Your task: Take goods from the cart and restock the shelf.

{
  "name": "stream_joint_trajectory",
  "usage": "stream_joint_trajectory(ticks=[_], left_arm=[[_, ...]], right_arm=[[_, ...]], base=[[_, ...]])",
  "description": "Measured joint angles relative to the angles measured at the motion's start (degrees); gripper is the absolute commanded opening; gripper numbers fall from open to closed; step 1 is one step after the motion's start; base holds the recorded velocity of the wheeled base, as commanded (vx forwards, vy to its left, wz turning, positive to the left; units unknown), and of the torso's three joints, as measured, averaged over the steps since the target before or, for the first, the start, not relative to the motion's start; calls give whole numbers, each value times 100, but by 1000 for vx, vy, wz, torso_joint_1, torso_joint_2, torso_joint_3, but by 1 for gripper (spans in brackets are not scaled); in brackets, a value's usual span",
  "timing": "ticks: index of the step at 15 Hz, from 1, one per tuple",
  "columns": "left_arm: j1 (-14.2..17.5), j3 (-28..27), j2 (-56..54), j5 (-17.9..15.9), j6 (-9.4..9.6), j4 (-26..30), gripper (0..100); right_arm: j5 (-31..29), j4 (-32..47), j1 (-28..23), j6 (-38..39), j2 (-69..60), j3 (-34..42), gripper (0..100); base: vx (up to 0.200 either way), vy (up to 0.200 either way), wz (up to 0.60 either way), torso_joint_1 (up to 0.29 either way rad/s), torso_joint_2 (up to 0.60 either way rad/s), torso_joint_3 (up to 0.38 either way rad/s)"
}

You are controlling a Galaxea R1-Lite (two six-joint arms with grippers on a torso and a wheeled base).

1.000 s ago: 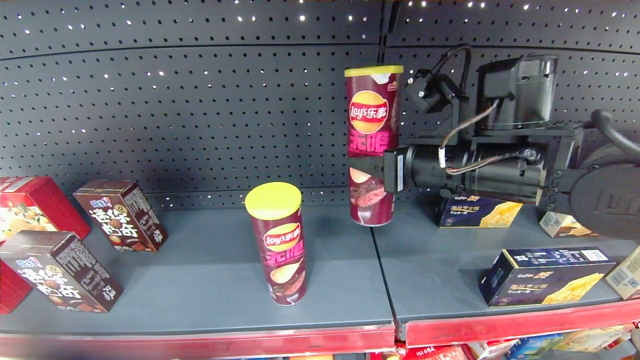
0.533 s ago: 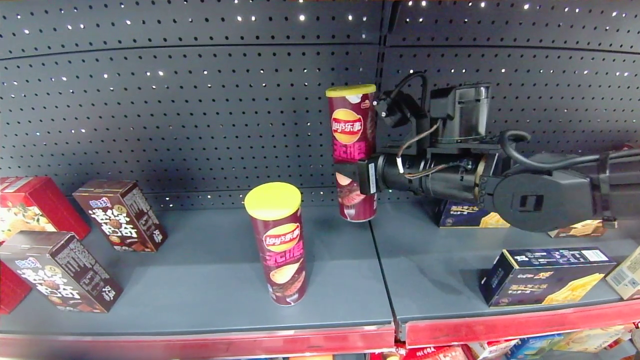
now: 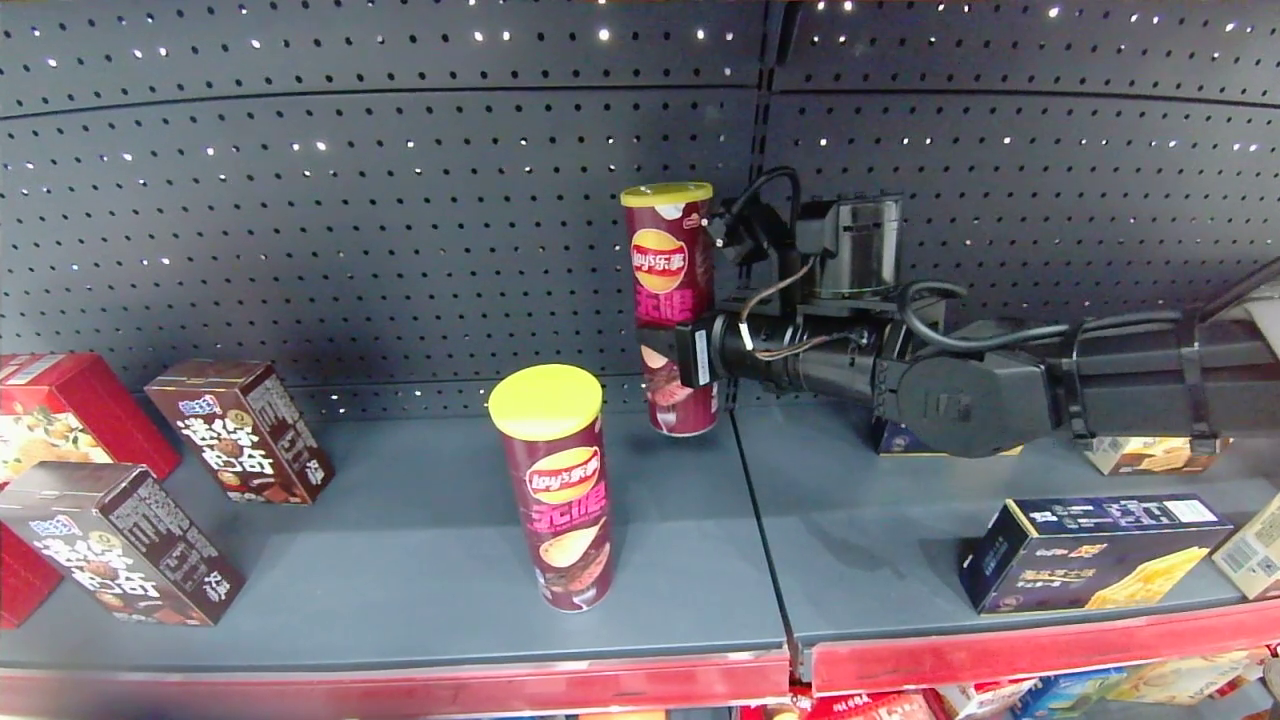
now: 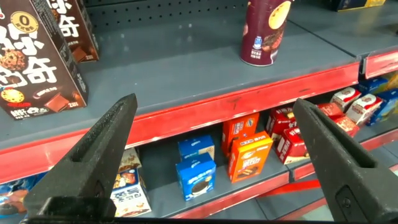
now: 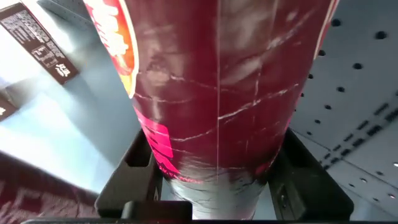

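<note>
My right gripper (image 3: 690, 356) is shut on a dark red chips can (image 3: 672, 305) with a yellow lid, held upright just above the back of the grey shelf (image 3: 420, 570), near the pegboard. The same chips can (image 5: 217, 93) looms large between the black fingers (image 5: 134, 165) in the right wrist view. A second, identical chips can (image 3: 556, 485) stands upright on the shelf in front and to the left of it. My left gripper (image 4: 211, 165) hangs open below the shelf's red front edge (image 4: 186, 112), with nothing between its fingers; the standing can (image 4: 264, 31) shows beyond it.
Brown cookie boxes (image 3: 240, 430) and a red box (image 3: 60, 410) lie at the shelf's left. Dark blue boxes (image 3: 1090, 550) lie at its right, under my right arm. A seam (image 3: 760, 530) splits the shelf. Lower shelves hold small boxes (image 4: 249, 155).
My right arm has carried the held chips can leftward, lower and deeper toward the pegboard. The standing can and the boxes have not moved.
</note>
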Motion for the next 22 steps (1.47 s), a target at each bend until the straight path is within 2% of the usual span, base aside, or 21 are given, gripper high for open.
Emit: stream_joint_trajectory(ticks=[10, 22], left_arm=[[0, -9, 2, 2, -18, 11, 100], [0, -6, 2, -1, -1, 11, 100]], right_arm=[[-9, -44, 282, 137, 898, -887, 0], [11, -143, 268, 140, 1235, -1059, 0]], base=[[0, 0, 0, 0, 0, 0], [0, 0, 0, 0, 0, 0]])
